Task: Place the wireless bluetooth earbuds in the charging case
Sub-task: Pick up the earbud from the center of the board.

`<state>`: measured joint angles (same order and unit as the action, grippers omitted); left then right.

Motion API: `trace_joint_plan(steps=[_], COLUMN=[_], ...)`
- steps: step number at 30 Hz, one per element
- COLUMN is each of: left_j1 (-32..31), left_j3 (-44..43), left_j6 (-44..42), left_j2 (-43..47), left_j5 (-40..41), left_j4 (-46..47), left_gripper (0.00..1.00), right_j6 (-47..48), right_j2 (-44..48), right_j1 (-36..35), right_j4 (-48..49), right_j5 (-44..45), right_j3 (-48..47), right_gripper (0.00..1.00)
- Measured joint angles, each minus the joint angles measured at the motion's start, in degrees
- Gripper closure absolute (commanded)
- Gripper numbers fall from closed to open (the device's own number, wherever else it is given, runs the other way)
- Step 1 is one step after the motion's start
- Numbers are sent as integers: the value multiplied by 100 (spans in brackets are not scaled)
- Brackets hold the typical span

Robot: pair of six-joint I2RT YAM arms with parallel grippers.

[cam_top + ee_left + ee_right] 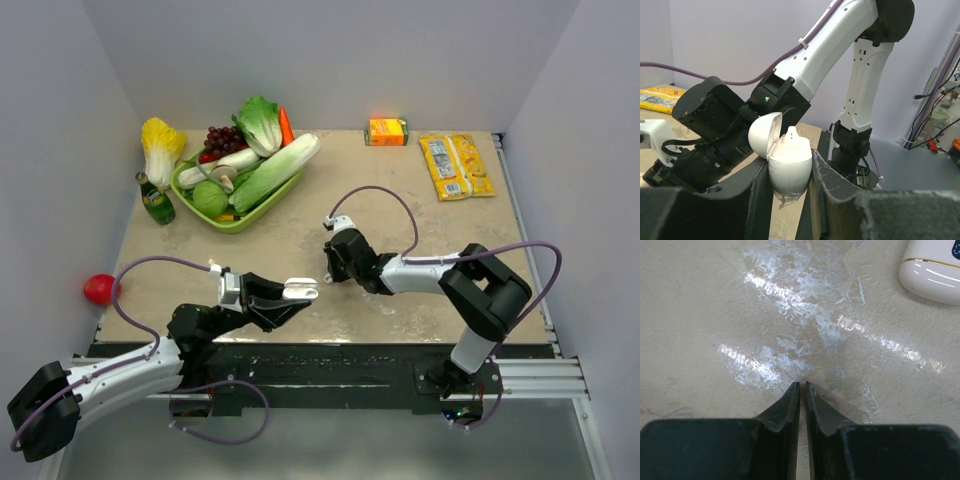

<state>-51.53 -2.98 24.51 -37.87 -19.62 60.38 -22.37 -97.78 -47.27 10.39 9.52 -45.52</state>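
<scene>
Left jaws grip the open cream-white pebble-shaped plastic case [789, 172], 1 white earbud [792, 135] poking out. Right jaws closed on nothing.

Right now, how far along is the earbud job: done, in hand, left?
Done: the charging case is open, with one white earbud seemingly seated inside. In hand: the left gripper holds the case; the right gripper is shut, apparently empty. Left: the second earbud, on the table by the right gripper.

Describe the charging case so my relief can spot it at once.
Follow the left arm, bottom left of the overhead view, to its hand. Pinched in it is the charging case: small, white, egg-shaped, lid open, unlike the boxy orange carton far behind it.
</scene>
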Motion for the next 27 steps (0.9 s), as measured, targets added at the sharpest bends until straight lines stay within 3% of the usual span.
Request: trace_joint_plan(steps=[5, 10, 13, 21, 27], left_j1=[-2, -4, -4, -4, -31], left_j3=[0, 0, 0, 0, 0], left_j6=[0, 0, 0, 2, 2], left_j2=[13, 48, 46, -2, 44], left_j5=[0, 35, 37, 37, 37], left_j4=[0, 2, 2, 26, 24], left_gripper=[100, 100, 100, 100, 100], right_j6=[11, 70, 227, 577, 627], right_j2=[94, 944, 1338, 765, 483], right_j1=[4, -39, -223, -586, -586], right_j4=[-96, -389, -387, -588, -802], right_j5=[190, 345, 219, -437, -463], right_j3=[11, 188, 118, -247, -247], right_gripper=[69, 53, 49, 48, 48])
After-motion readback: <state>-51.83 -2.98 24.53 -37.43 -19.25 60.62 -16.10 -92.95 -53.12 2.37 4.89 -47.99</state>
